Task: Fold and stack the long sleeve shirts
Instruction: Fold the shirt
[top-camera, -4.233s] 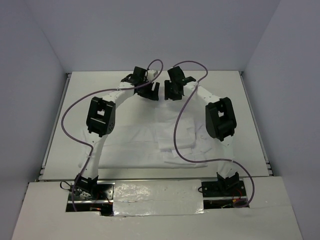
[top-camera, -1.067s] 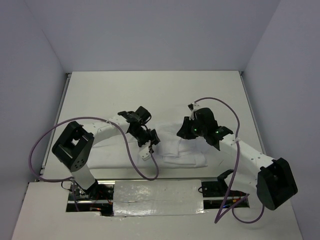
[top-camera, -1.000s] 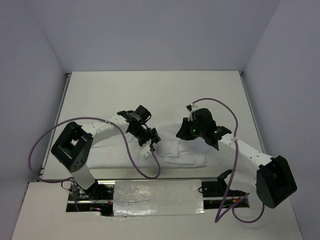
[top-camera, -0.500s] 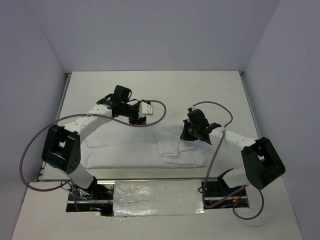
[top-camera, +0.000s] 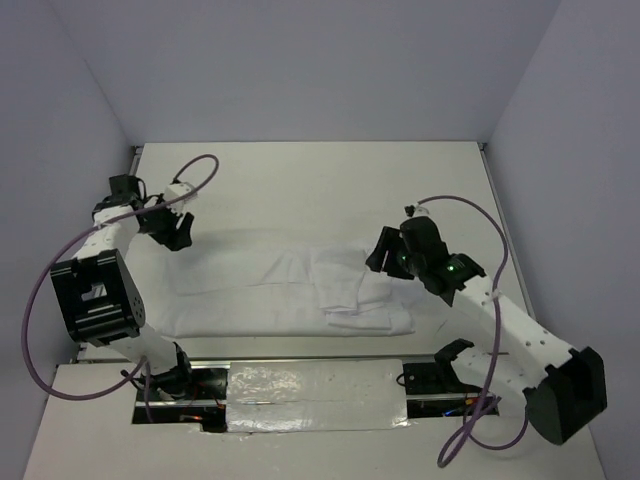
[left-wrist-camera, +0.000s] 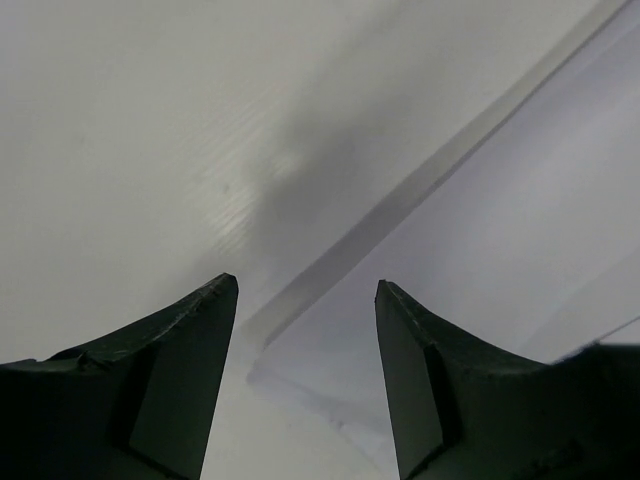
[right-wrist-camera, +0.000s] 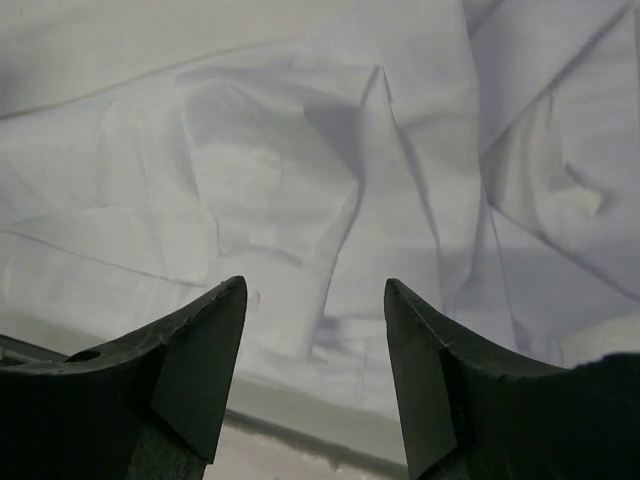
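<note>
The white long-sleeved shirt (top-camera: 290, 290) lies wrinkled in a long band across the near half of the white table (top-camera: 320, 185). A thicker folded part sits at its right end. My left gripper (top-camera: 180, 228) is open and empty at the shirt's far left end. The left wrist view (left-wrist-camera: 305, 290) shows bare table and a cloth edge (left-wrist-camera: 470, 250) between and beyond the fingers. My right gripper (top-camera: 385, 250) is open and empty just above the shirt's right part. In the right wrist view (right-wrist-camera: 315, 285), creased cloth (right-wrist-camera: 300, 170) fills the frame.
Purple cables (top-camera: 200, 165) loop off both arms over the table. A metal rail (top-camera: 112, 240) runs along the table's left edge and another (top-camera: 505, 230) along the right. Grey walls close three sides. The arm bases stand on either side of a foil-covered plate (top-camera: 310, 385) at the near edge.
My left gripper has swung from the shirt's middle to its far left end. My right gripper has shifted slightly right and nearer. The left stays open; the right had closed and is opening again.
</note>
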